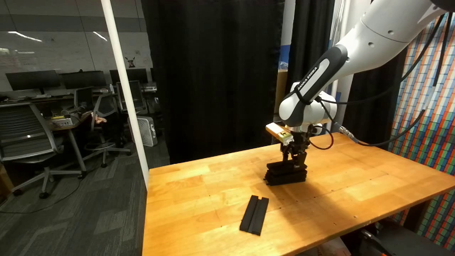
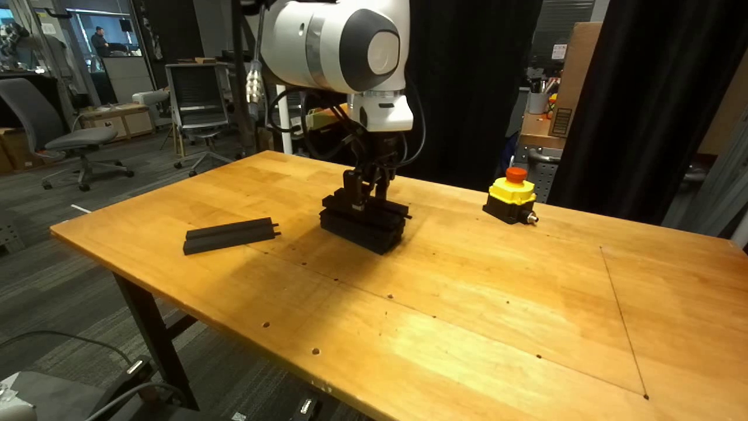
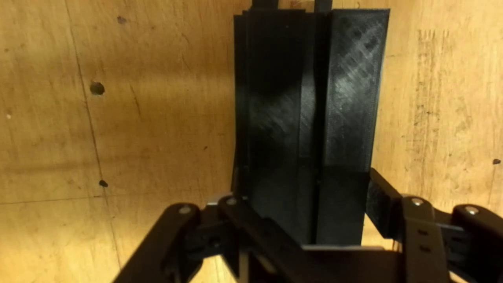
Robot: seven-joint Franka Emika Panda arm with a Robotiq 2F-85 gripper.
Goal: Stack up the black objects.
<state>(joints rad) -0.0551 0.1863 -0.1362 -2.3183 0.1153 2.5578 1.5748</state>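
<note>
On the table, several black objects lie piled in a stack, seen in both exterior views [image 1: 286,178] [image 2: 354,231]. The gripper [image 2: 370,202] points straight down at the top of this stack, its jaws shut across the width of the uppermost black object [image 3: 351,86]. From the wrist view, one fingertip [image 3: 383,204] presses against that object's right side, while the left fingertip is dark and partly hidden. A groove runs along the object's length. Another black object [image 1: 254,215] rests flat by itself, apart from the stack. Whether the held object touches the one below is hard to tell.
A yellow box with a red button [image 2: 512,196] stands near the back edge of the wooden table [image 2: 467,316]. Black curtains [image 1: 217,78] hang behind the table. Cables loop from the arm.
</note>
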